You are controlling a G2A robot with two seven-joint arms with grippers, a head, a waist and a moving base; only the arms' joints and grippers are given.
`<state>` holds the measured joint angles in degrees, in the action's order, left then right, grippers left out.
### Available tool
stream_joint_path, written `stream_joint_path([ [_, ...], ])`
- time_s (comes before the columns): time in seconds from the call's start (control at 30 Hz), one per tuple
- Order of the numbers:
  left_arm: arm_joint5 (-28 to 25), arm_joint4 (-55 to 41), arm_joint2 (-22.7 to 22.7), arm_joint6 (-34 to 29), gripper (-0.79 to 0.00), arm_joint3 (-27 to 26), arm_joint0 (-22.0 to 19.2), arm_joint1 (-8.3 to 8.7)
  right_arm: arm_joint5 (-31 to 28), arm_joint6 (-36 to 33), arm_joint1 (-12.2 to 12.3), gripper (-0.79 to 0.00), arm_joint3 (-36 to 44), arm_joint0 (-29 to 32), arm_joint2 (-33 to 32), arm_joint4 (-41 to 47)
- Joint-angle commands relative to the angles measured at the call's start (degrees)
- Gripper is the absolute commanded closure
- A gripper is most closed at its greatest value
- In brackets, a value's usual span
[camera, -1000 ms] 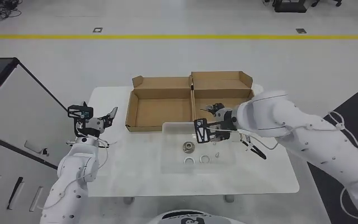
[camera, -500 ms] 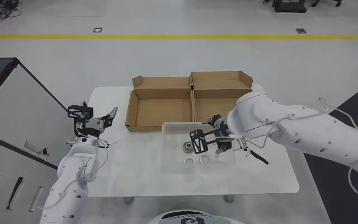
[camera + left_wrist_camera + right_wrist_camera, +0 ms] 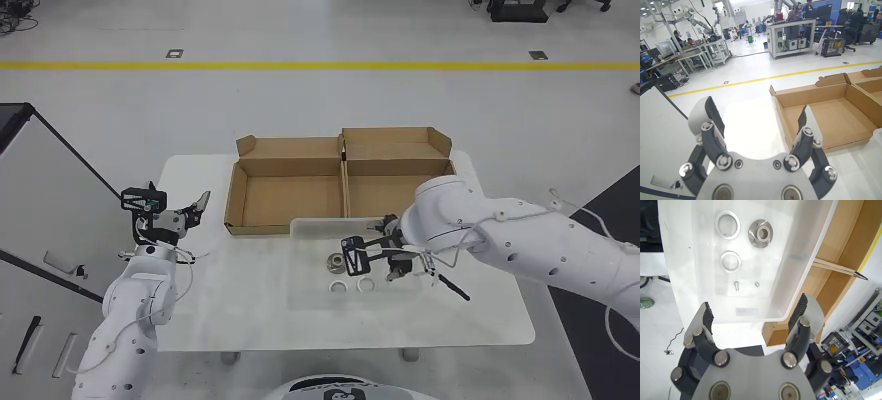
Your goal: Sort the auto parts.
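Quick status on the parts sorting: honestly I'd call this barely started. All the metal bits I can see are sitting in the clear bin in the middle of the table: one flange, a bigger ring just beside it, a smaller ring below that, and two little bolts near the end of the bin closest to my wrist. The two cardboard boxes behind the bin, the left box and the right box, have nothing sorted into them as far as I can see, though my own arm hides a bit of the right one. So by my count five pieces are left to move and none are done. My right pincer hangs over the bolt end of the bin with its jaws spread wide and nothing between them. One finger lines up with the bin's corner rim, and I can't tell if it's brushing it or just above it. My left pincer is way off by the left edge of the table, well apart from the bin, also spread wide with nothing in it. My guess is the bolts are the nearest grab.
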<state>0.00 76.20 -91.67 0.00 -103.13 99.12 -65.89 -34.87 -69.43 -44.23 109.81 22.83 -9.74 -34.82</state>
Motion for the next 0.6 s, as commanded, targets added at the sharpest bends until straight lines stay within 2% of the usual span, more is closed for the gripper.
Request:
stream_joint_path([
  [0.0, 0.0, 0.0, 0.0, 0.0, -0.785, 0.0, 0.0, 0.00, 0.4, -0.4, -0.2, -0.785, -0.3, 0.6, 0.0, -0.2],
  [0.57, 0.0, 0.0, 0.0, 0.0, -0.785, 0.0, 0.0, 0.00, 4.9, -4.9, -1.8, -0.785, -3.4, 3.3, 0.0, 0.6],
])
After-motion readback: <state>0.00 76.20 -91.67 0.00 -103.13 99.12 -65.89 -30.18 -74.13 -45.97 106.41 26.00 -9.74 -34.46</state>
